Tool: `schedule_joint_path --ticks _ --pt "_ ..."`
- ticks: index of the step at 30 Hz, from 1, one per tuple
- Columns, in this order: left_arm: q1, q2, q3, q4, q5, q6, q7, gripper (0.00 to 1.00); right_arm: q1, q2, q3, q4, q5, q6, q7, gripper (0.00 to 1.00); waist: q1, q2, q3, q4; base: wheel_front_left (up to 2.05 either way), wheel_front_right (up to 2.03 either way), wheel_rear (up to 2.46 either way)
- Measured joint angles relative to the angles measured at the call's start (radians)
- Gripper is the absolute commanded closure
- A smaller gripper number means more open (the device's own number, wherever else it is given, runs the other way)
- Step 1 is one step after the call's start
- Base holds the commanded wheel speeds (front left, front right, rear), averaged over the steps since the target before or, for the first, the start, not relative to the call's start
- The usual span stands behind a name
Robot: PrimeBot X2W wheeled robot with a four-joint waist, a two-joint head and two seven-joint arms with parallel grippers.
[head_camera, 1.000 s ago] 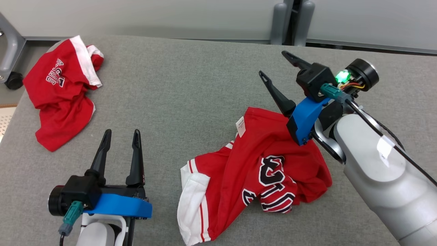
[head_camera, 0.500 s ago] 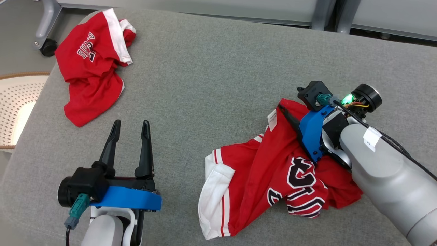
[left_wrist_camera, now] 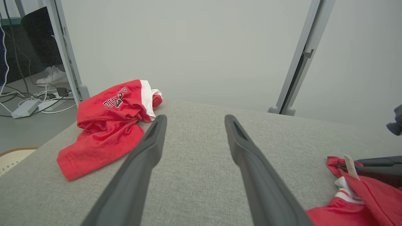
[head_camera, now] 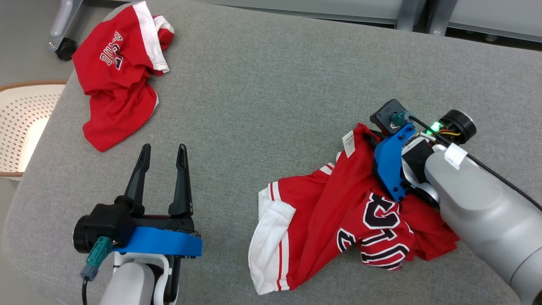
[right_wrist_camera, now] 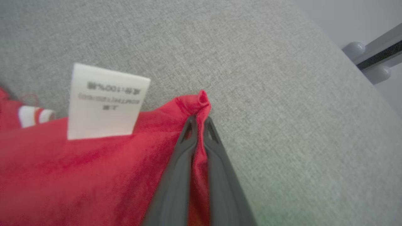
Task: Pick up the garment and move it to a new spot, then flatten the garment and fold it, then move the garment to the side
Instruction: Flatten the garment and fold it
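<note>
1. Garment [head_camera: 338, 220]: a crumpled red jersey lying on the near right of the grey padded surface [head_camera: 262, 106].
2. Right gripper [right_wrist_camera: 200, 121]: jaws pressed together on a fold at the garment's far edge, beside its white label [right_wrist_camera: 105, 100].
3. Left gripper [head_camera: 164, 148]: jaws spread apart, holding nothing, at near left.
4. Second red jersey [head_camera: 120, 72]: bunched at the far left corner.

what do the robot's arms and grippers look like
The left gripper and right gripper each have two long dark tapering fingers, a black body, a blue bracket and a teal plug. The forearms are pale grey; the right forearm carries a white label, a black cable and a green light.
</note>
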Motion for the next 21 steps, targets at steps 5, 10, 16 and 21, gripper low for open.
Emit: schedule_joint_path --ticks 5,10,16,21 --pt "-0.004 0.0 0.004 0.0 0.0 0.0 0.0 0.0 -0.044 -0.017 0.002 0.028 0.019 0.0 -0.104 1.0 0.0 0.0 -0.003 -0.007 0.0 0.0 0.0" --pt "-0.004 0.0 0.018 0.002 0.008 -0.001 0.0 0.0 -0.108 -0.006 -0.043 0.09 -0.021 0.0 -0.27 1.0 0.0 0.0 -0.019 -0.019 0.0 0.0 0.0" --pt "0.004 0.0 0.032 0.004 0.017 -0.006 0.0 0.0 -0.167 0.03 -0.12 0.161 -0.078 0.0 -0.405 1.0 0.0 0.0 -0.045 -0.043 0.0 0.0 0.0" --pt "0.026 0.0 0.054 0.008 0.027 -0.01 0.0 0.0 -0.167 0.057 -0.205 0.103 -0.131 0.0 -0.425 1.0 -0.0001 0.0 -0.072 -0.088 0.0 0.0 0.0"
